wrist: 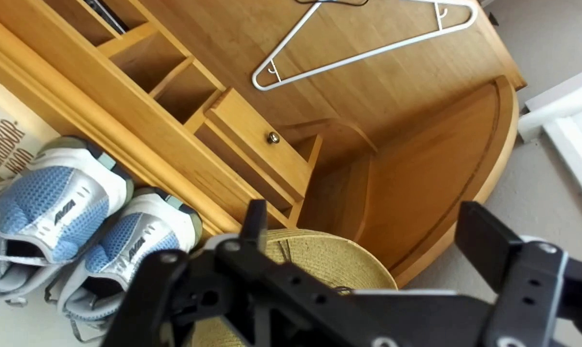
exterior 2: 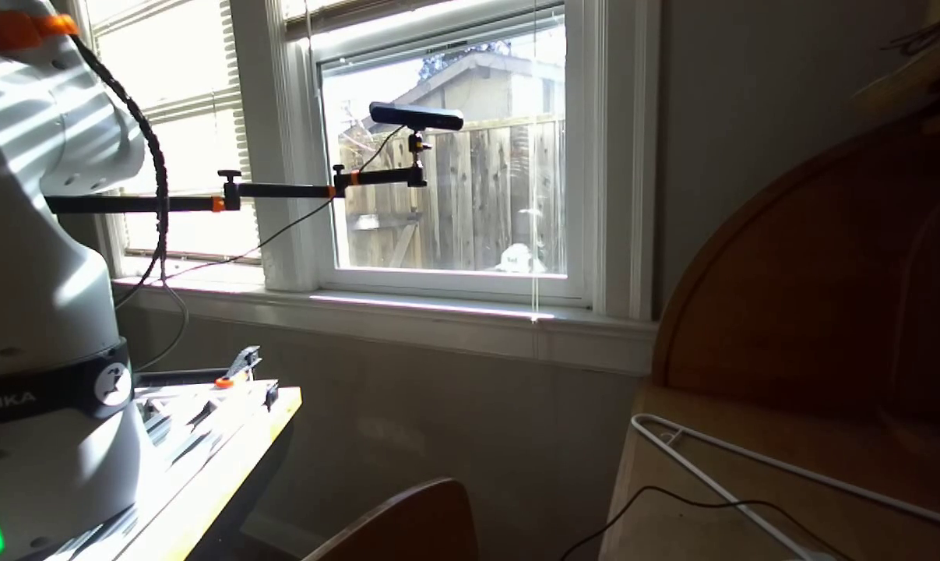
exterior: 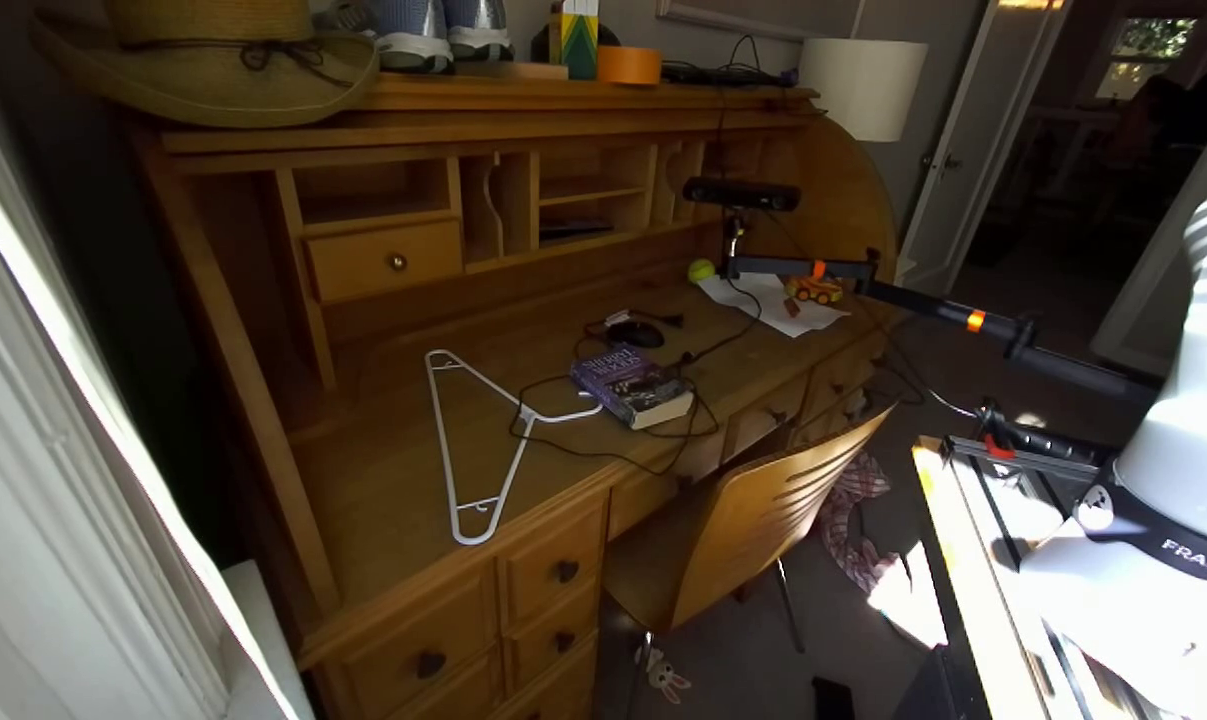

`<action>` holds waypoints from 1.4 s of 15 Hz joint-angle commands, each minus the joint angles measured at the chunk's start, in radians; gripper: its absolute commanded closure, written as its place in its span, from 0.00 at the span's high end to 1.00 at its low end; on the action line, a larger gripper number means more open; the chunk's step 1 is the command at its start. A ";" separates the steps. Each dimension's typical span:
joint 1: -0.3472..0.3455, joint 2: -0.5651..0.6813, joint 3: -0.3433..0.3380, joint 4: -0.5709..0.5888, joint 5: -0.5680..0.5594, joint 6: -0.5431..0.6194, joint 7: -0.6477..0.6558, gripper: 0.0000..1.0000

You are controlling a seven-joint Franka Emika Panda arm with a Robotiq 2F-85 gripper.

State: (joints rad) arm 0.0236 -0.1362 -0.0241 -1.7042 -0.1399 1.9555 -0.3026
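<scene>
Spread wide on Robotiq gripper [wrist: 362,214], empty between 2 fingers [wrist: 486,241] | backed by straw hat [wrist: 329,255], cannot tell if touching | beside 2 sneakers [wrist: 64,207] | facing clothes hanger [wrist: 368,57] beyond

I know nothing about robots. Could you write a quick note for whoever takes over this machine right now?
Gripper: the black two-fingered gripper is open and empty, partly covering the tan straw hat in the wrist view.
Things: the hat and two blue-and-white mesh sneakers rest atop the brown wooden desk; the white plastic hanger lies on its worktop, hook beside a purple paperback.
Done: the jaws stand open.
Left: no grip on any of these yet.
</scene>
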 commanded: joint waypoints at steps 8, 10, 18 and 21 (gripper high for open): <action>-0.011 0.176 0.016 0.176 0.068 0.027 -0.016 1.00; -0.011 0.171 0.017 0.176 0.068 0.027 -0.016 1.00; 0.006 0.334 0.039 0.410 0.049 -0.019 0.149 1.00; 0.019 0.421 0.037 0.550 0.000 -0.037 0.192 1.00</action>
State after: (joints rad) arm 0.0296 0.1806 0.0131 -1.3201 -0.0980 1.9613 -0.1679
